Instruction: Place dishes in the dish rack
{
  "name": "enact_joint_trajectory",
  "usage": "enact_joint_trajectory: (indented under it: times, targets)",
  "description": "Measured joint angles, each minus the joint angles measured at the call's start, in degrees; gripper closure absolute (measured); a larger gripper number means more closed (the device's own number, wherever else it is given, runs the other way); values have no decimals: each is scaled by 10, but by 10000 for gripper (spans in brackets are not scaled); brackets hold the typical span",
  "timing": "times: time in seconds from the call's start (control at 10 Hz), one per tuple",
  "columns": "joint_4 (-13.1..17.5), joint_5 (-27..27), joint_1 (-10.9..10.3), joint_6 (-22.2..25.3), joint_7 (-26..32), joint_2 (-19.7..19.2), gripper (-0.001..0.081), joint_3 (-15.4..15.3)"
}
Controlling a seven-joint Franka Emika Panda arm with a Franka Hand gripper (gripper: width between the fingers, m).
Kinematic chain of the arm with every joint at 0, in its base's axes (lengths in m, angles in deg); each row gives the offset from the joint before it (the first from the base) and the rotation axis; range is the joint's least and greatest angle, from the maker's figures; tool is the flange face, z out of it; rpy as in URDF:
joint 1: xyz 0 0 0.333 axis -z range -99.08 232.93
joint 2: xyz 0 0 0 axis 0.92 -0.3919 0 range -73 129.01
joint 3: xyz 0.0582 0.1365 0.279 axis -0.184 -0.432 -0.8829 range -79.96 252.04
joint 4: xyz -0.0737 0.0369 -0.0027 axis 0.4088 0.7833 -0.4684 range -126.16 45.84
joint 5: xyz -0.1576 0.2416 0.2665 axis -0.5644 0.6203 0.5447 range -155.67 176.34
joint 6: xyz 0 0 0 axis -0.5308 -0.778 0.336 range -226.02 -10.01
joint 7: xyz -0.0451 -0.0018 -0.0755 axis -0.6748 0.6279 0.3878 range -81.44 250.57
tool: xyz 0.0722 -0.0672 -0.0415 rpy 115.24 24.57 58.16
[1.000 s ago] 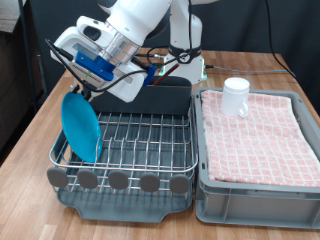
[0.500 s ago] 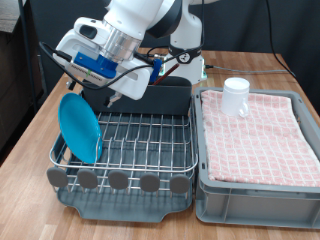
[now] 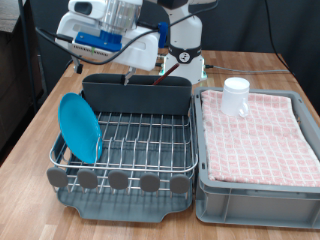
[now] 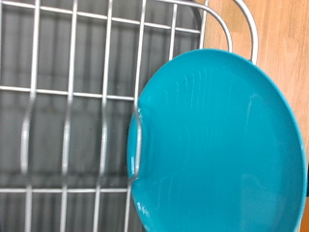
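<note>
In the left end of the dish rack (image 3: 125,140), the blue plate (image 3: 80,126) stands on edge among the wires.

Above the rack's far left, the gripper (image 3: 132,72) hangs in the air, apart from the plate and holding nothing; its jaws are wide open. The wrist view shows the plate (image 4: 214,145) upright against the silver wires (image 4: 68,106) over the dark tray. At the exterior view's right, the white mug (image 3: 236,96) sits on the checked cloth (image 3: 255,130) in the grey bin (image 3: 250,200), just beside the rack. The grey cutlery holder (image 3: 137,96) runs along the rack's far side. All rests on a wooden table (image 3: 30,190).
</note>
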Motion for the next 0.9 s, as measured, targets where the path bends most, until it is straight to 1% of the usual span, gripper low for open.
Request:
enact_joint_trajectory:
  times: [0.3, 0.5, 0.6, 0.9]
  targets:
    - [34, 13, -6, 86, 2, 41, 4, -19]
    - [46, 13, -14, 131, -2, 61, 4, -44]
    - [48, 13, -19, 145, -13, 69, 4, -59]
    - [47, 14, -30, 173, -71, 87, 4, -109]
